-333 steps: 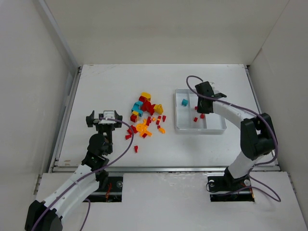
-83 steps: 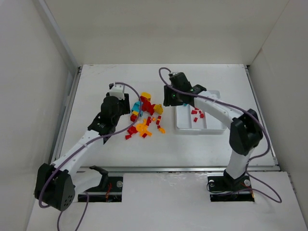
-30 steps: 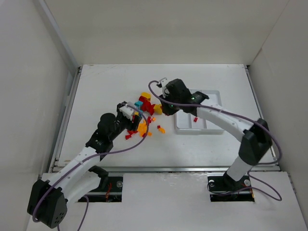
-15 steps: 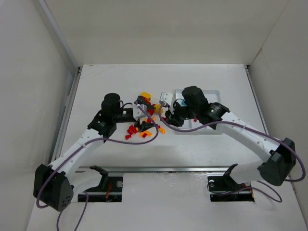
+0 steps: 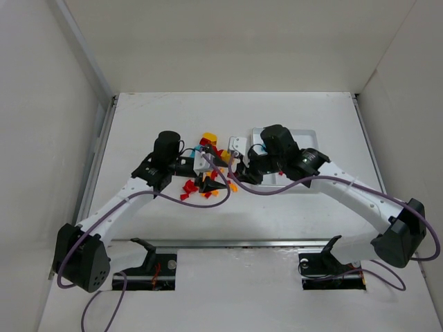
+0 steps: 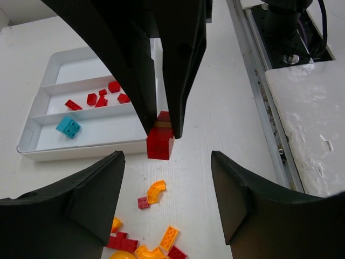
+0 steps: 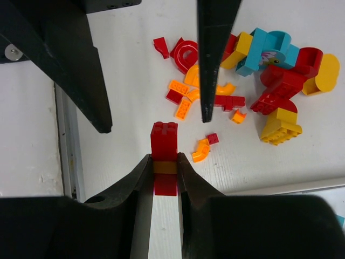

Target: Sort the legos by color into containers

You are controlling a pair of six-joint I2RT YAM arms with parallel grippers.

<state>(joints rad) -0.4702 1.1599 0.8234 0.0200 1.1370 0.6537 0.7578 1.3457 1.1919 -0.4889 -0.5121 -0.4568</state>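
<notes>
Right wrist view: right gripper (image 7: 164, 159) has its jaws pressed onto a small brick stack (image 7: 164, 139), red over a thin orange band over red, pinched at the band. The stack stands in line with the fingers. Its far end is clear of the table (image 5: 291, 207).

Left gripper (image 7: 154, 123) faces it from the other side, jaws spread wide. One dark finger passes to each side of the stack's free end, and neither touches it. Nothing is held there.

Left wrist view confirms this. Both left fingers stand well apart at the bottom edge, and the pinched stack sits in the gap just ahead of them.

Legos:
- The main pile (image 7: 269, 75) lies beyond the stack, a mix of red, orange-yellow and teal pieces, some clumped together.
- Loose small pieces lie nearer the grippers: an orange curved bit (image 6: 156, 190), a tiny red one (image 6: 143, 202) and an orange plate (image 6: 168, 237).

Tray (image 6: 32, 148), white with three long compartments, sits just behind the right gripper.
- The middle compartment holds a handful of red bricks (image 6: 102, 98).
- The neighbouring compartment, nearer the left wrist camera, holds one teal brick (image 6: 68, 127).

Top view: both arms reach inward and the grippers meet nose to nose at the pile's edge, between pile and tray. The right arm covers much of the tray.
</notes>
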